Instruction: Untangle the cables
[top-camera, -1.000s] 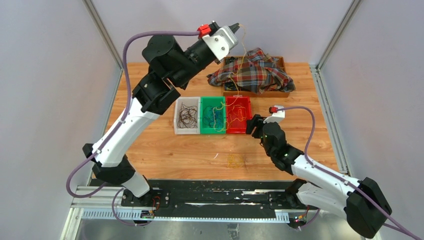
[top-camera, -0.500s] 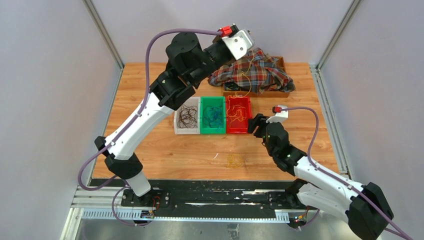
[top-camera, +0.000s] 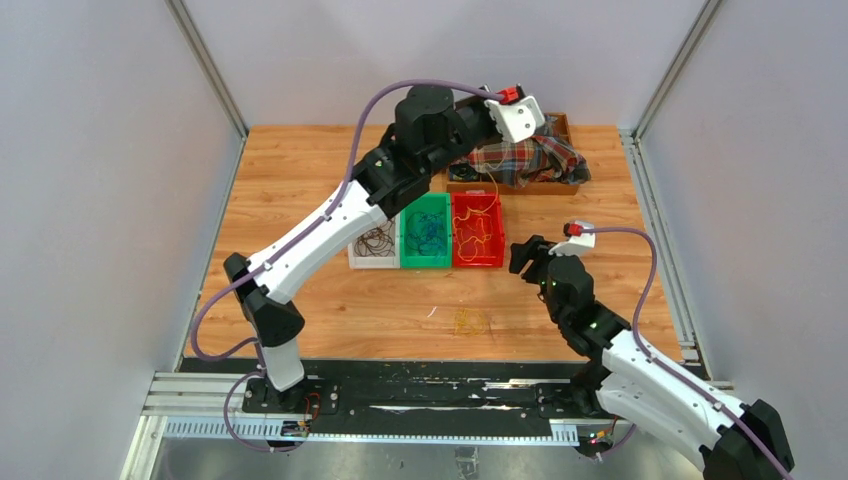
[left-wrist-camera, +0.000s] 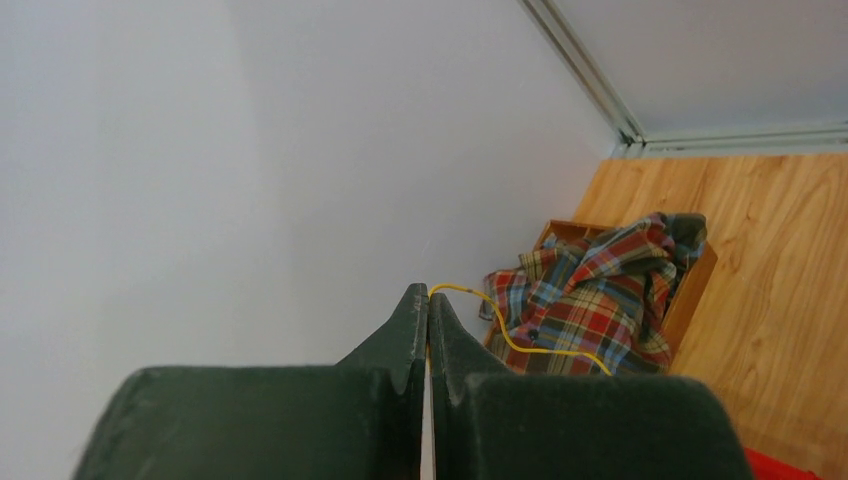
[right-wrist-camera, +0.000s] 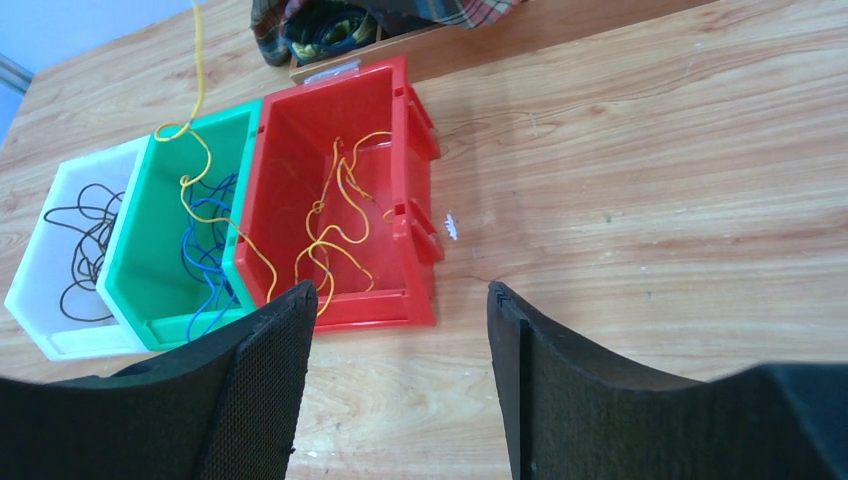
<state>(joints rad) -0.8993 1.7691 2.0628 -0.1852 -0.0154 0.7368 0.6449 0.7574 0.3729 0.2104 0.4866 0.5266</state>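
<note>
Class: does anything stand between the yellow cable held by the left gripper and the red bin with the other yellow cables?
No. The left gripper's yellow cable hangs down over the red bin; nothing separates it from the bin.

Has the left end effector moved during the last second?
Yes. The left end effector, shut on a yellow cable, swung rightward, from the plaid cloth's left end to over its middle.
</note>
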